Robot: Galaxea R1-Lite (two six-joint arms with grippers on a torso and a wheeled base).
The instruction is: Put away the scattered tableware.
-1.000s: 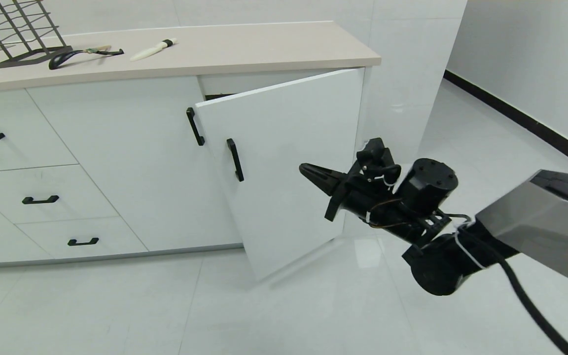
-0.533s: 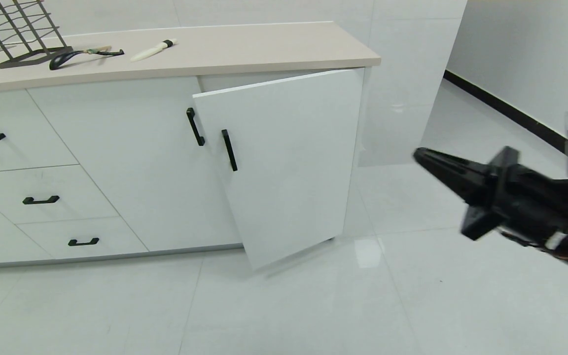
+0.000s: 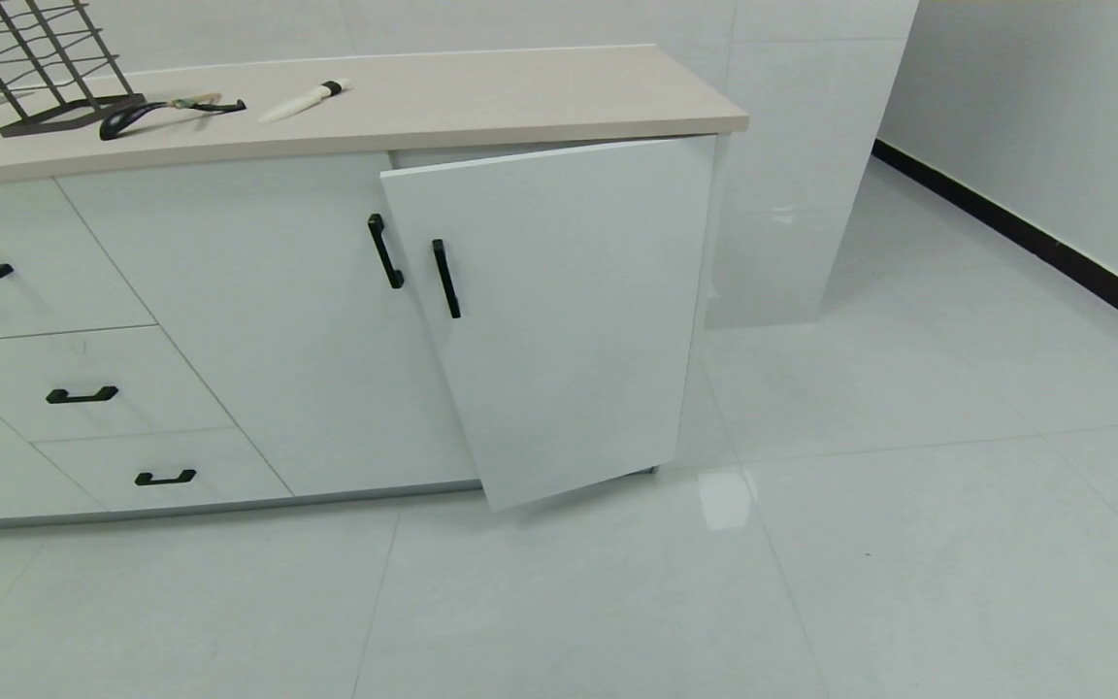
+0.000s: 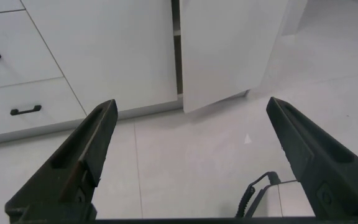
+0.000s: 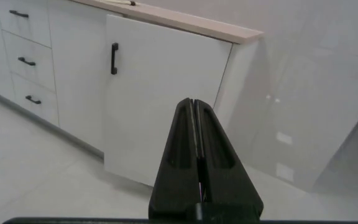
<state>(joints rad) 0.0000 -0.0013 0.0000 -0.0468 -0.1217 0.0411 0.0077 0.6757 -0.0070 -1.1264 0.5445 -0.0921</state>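
With right gripper [image 5: 194, 106] pinched together and empty, left gripper [image 4: 191, 109] spread wide, pulls back from the cabinet door [image 3: 569, 311], now swung nearly closed, leaving knife [image 3: 305, 98] and black utensil [image 3: 147, 112] far left on the countertop [image 3: 520, 87] to collect.

The ajar cabinet door [image 3: 559, 320] nearly covers its opening, with open floor [image 3: 811, 544] beside.

Worktop [image 3: 520, 92], beige: wire rack [image 3: 74, 112] at its left end; black-handled utensil [image 3: 147, 112] lying just beside the rack; cream-handled utensil [image 3: 305, 100] near it, apart. Below: cabinet door [image 3: 569, 311] ajar, black bar handle [image 3: 445, 279]; drawers [image 3: 83, 359] at left, shut.
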